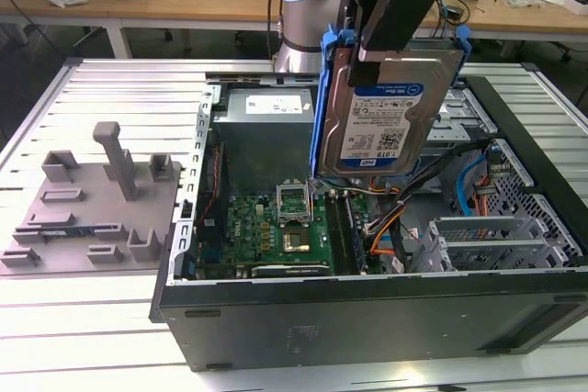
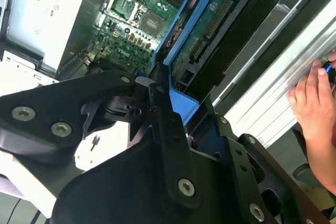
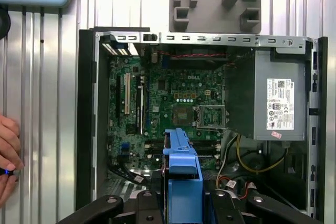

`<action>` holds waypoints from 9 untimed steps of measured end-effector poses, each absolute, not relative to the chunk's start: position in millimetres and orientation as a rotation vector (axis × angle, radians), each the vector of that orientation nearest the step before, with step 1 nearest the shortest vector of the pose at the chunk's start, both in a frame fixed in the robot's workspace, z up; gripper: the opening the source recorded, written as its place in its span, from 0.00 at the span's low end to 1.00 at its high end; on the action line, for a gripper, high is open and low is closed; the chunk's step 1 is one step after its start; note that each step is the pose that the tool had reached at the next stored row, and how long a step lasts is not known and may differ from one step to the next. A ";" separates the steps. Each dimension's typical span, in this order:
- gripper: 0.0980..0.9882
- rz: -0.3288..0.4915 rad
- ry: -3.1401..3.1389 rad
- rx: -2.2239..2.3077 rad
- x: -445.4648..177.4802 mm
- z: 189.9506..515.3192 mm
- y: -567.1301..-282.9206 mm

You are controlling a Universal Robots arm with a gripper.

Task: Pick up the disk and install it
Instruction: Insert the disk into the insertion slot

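The disk (image 1: 390, 126) is a silver-grey hard drive with a blue-and-white label in a blue plastic carrier. It hangs upright above the open computer case (image 1: 367, 305), over the motherboard's right side in the exterior view. My gripper (image 1: 367, 48) is shut on its upper end, with one black finger lying across the labelled face. In the second wrist view the disk (image 2: 210, 40) shows its circuit-board side, gripper (image 2: 173, 103) clamped on the carrier's end. In the first wrist view the carrier's blue edge (image 3: 182, 177) stands over the motherboard.
Inside the case lie the green motherboard (image 1: 276, 227), a grey power supply (image 1: 266, 135) and a metal drive cage (image 1: 464, 121) with loose cables. A grey plastic fixture (image 1: 92, 199) sits at the exterior view's left. A person's hand (image 2: 315, 108) rests on the ribbed table beside the case.
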State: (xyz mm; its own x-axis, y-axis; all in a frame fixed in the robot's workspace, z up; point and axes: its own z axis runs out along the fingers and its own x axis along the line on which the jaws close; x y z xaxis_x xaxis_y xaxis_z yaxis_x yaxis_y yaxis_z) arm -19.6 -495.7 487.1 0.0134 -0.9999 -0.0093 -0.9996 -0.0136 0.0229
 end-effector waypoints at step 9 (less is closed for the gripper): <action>0.30 -0.037 -2.255 2.174 -19.1 486.1 -504.2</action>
State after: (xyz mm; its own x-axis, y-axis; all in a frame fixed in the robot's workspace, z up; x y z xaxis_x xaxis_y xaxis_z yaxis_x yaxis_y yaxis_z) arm -19.1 -504.2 486.1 -0.0366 -0.9993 -0.0102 -0.9991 0.0364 0.0231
